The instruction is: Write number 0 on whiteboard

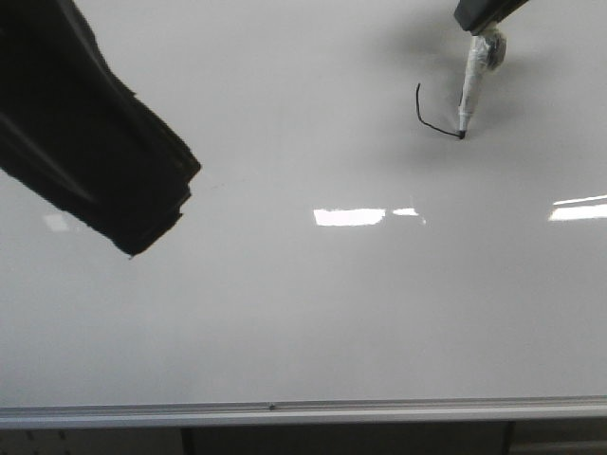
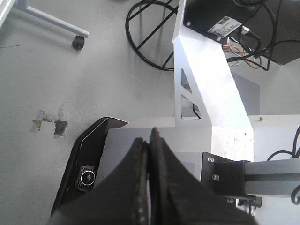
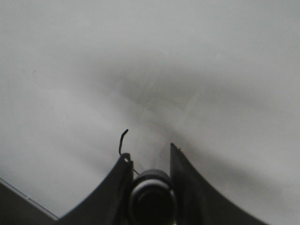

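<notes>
Toward the far right of the whiteboard [image 1: 285, 313], our right pincer [image 3: 149, 176] is clamped around a white-wrapped marker [image 1: 471, 90], tilted so its black tip meets the surface where the stroke ends. Only part of the number 0 [image 1: 429, 116] exists: a short curved line, down its left side and along the bottom, so we judge the loop roughly half drawn. Our left pincer [image 2: 149, 154] hangs off the board with fingers pressed together, holding nothing, presumably parked clear of the writing. Below it lies grey floor, a castor [image 2: 78, 42] and cables [image 2: 150, 37].
</notes>
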### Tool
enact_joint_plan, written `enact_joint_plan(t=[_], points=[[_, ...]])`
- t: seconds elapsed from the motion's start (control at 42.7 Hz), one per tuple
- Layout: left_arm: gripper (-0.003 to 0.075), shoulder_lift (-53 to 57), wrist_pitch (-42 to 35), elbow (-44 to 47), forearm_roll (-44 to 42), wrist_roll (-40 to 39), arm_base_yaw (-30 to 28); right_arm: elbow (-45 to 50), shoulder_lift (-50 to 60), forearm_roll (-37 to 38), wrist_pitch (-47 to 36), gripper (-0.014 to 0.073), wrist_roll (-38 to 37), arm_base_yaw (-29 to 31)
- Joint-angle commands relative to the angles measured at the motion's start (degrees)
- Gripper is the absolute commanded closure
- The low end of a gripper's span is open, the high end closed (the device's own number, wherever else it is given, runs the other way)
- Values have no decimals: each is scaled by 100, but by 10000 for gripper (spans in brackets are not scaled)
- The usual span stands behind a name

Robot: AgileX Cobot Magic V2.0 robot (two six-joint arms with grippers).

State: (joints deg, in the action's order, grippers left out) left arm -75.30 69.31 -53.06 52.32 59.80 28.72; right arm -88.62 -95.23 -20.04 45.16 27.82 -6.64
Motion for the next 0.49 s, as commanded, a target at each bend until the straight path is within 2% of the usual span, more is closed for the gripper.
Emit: enact_joint_plan(t=[0.0, 0.468], points=[[740, 166, 53, -186, 337, 20, 20, -201, 318, 127, -547, 653, -18, 23], [740, 166, 53, -186, 337, 20, 20, -201, 435, 50, -1152, 653, -18, 17]])
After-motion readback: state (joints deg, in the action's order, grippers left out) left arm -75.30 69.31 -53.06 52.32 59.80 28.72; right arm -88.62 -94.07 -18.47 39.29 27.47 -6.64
